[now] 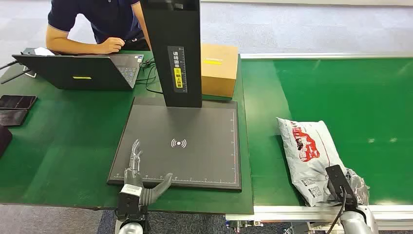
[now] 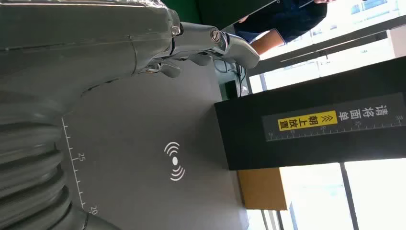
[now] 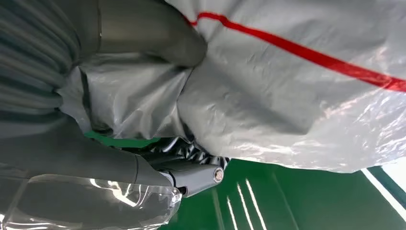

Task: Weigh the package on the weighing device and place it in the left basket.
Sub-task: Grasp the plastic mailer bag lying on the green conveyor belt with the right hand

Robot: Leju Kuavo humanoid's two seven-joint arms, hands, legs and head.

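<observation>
The package (image 1: 308,152), a grey-white plastic mailer with red print, lies on the green conveyor belt (image 1: 341,87) to the right of the scale. My right hand (image 1: 351,187) grips its near end: in the right wrist view the thumb (image 3: 158,33) presses into the package (image 3: 287,96) and the fingers (image 3: 191,175) curl beneath it. The weighing device is a black plate (image 1: 195,122) with a tall black column (image 1: 175,53) at its back. My left hand (image 1: 139,178) rests open over the plate's front left edge, fingers (image 2: 210,40) stretched above the plate (image 2: 143,143), holding nothing.
A cardboard box (image 1: 219,68) stands behind the column. A person (image 1: 97,24) leans at an open laptop (image 1: 78,70) on the far left of the green table. Dark flat devices (image 1: 17,102) lie at the left edge. A white rail (image 1: 302,210) borders the belt's front.
</observation>
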